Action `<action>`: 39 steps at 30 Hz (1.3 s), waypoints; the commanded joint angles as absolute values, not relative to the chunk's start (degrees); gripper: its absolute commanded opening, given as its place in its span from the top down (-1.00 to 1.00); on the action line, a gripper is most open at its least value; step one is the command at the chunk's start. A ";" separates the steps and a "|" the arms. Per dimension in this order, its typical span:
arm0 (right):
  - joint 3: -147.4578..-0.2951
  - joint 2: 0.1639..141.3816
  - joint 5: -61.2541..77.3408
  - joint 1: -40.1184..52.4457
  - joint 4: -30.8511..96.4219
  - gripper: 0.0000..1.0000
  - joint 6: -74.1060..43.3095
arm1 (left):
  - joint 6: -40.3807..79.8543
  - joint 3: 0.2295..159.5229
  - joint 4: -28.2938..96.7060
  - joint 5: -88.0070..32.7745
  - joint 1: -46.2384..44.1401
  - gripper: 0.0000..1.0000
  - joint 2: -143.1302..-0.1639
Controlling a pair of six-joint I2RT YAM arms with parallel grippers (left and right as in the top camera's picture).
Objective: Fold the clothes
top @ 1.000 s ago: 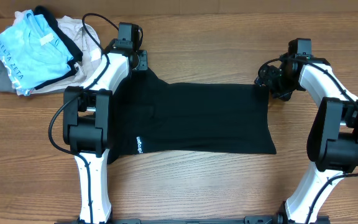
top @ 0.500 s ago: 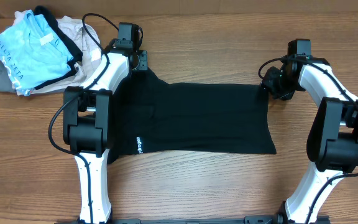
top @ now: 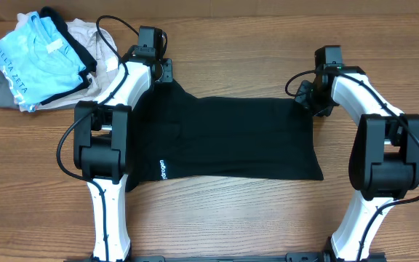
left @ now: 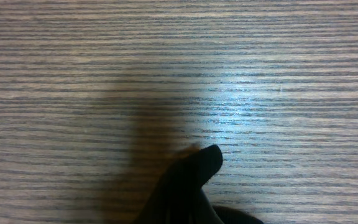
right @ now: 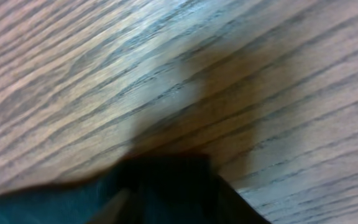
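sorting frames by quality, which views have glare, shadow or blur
Overhead: sharp and evenly lit, though the black T-shirt shows little fold detail. Left wrist: crisp grain, a glare patch on the table and a soft shadow left of it. Right wrist: blurred throughout, grain smeared, fabric edge fuzzy.

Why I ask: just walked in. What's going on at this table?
Two arms are working on a black T-shirt spread flat on the table. The left gripper is shut on its far left corner. The right gripper sits at the far right corner; whether it has gripped is unclear. A pile of other clothes lies far left.
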State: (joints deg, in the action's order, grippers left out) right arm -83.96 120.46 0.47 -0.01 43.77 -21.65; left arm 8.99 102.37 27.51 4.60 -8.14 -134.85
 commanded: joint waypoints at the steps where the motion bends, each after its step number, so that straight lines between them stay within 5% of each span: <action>1: -83.64 121.78 -1.48 -0.19 43.77 0.39 -23.03 | 8.99 102.39 28.47 4.91 -7.90 0.92 -135.66; 7: -83.64 121.78 -1.72 -1.23 43.62 0.91 -23.83 | 9.21 102.43 28.40 4.95 -7.92 0.92 -135.61; 39: -93.84 118.39 0.49 -4.64 62.06 0.93 -30.46 | 19.81 102.59 64.58 9.78 -7.73 0.92 -116.88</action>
